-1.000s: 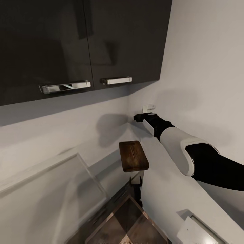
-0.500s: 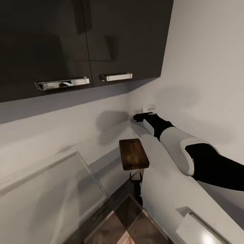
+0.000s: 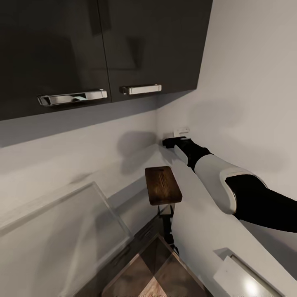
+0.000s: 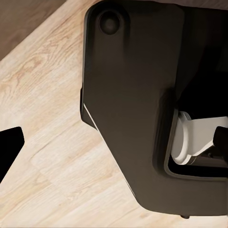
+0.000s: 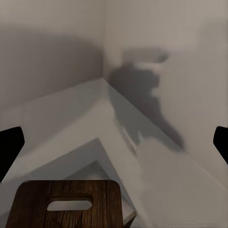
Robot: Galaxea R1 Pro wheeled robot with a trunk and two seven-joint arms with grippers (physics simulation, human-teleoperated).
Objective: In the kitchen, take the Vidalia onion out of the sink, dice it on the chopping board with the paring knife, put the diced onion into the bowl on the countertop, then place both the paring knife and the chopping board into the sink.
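The chopping board (image 3: 163, 185), dark brown wood with rounded corners, hangs level below my right forearm near the wall corner. Its slotted end (image 5: 69, 205) lies low in the right wrist view, under the line of the fingers. My right gripper (image 3: 168, 143) reaches into the corner of the white walls; its two dark fingertips (image 5: 10, 147) stand far apart at the picture's edges, open, with nothing between them. My left gripper (image 4: 114, 142) points down at my own dark base, open over pale wood floor. The sink, onion, paring knife and bowl are out of view.
Dark glossy wall cabinets (image 3: 103, 45) with chrome handles (image 3: 140, 88) hang overhead. White walls meet in a corner (image 3: 156, 123). A dark forked shape (image 3: 166, 222) stands under the board. A pale glass-like panel (image 3: 62, 231) slopes at the left, and wood floor (image 3: 152, 272) lies below.
The whole head view has shifted: cabinets and handles slid upward and left as the camera moved. The board rose slightly in the picture. My right arm holds the same place.
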